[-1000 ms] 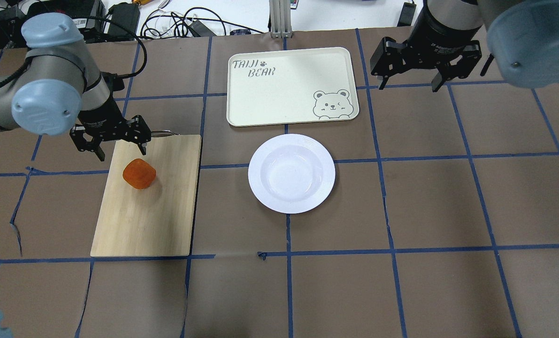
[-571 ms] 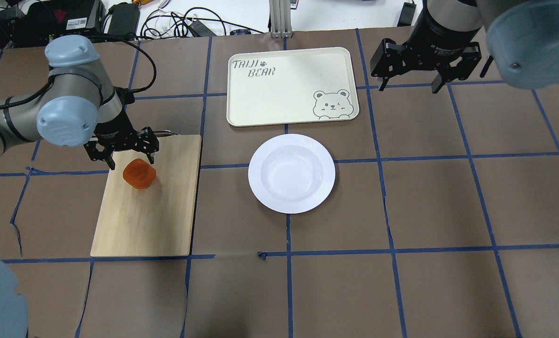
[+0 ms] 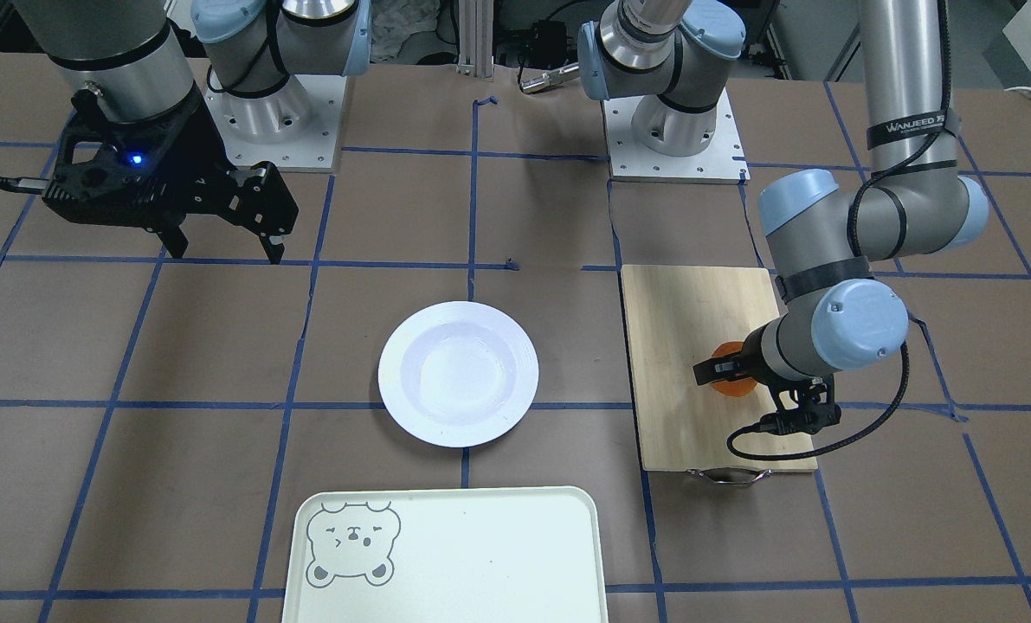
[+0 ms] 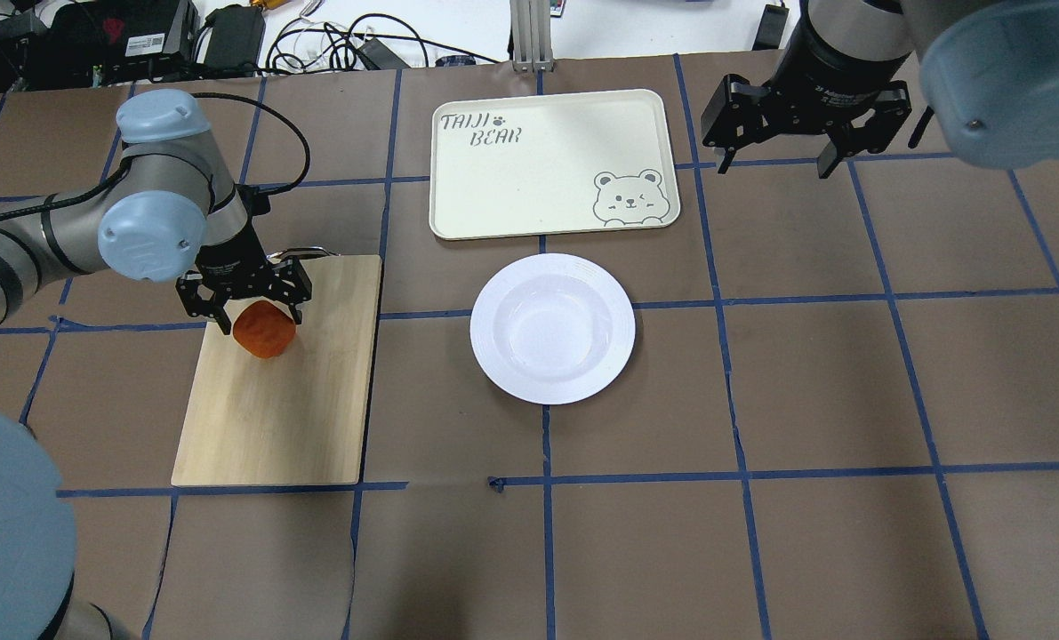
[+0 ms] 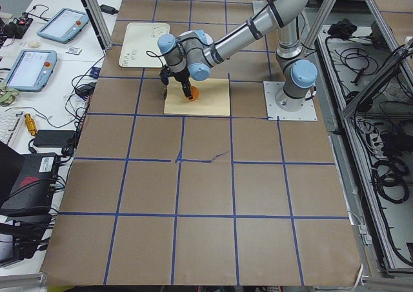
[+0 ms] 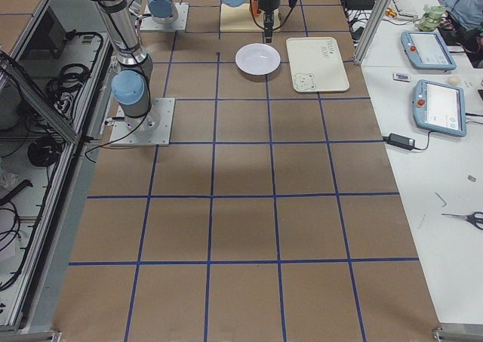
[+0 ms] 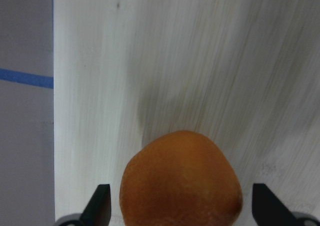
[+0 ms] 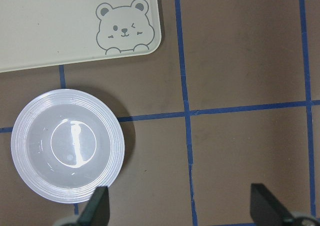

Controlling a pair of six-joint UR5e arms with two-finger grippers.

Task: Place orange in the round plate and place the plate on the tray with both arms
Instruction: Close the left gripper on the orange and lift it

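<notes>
The orange (image 4: 267, 336) rests on the bamboo cutting board (image 4: 289, 418), near its far end. My left gripper (image 4: 260, 318) is down over it, open. In the left wrist view the orange (image 7: 182, 178) sits between the two fingertips (image 7: 102, 203), with a thin gap on each side. The round plate (image 4: 552, 328) lies empty at the table's middle, and the tray (image 4: 547, 169) lies just beyond it, also empty. My right gripper (image 4: 776, 162) hangs open high above the table, right of the tray. Its wrist view looks down on the plate (image 8: 67, 145) and the tray (image 8: 60, 26).
The cutting board's metal handle (image 3: 727, 473) sticks out at its far end beside the left wrist. Cables and electronics (image 4: 316, 40) line the table's far edge. Brown table covering with blue tape lines (image 4: 734, 400) spreads to the right and front.
My left arm has moved down, bringing its open fingers from above the orange to either side of it. The right arm, plate and tray have stayed put.
</notes>
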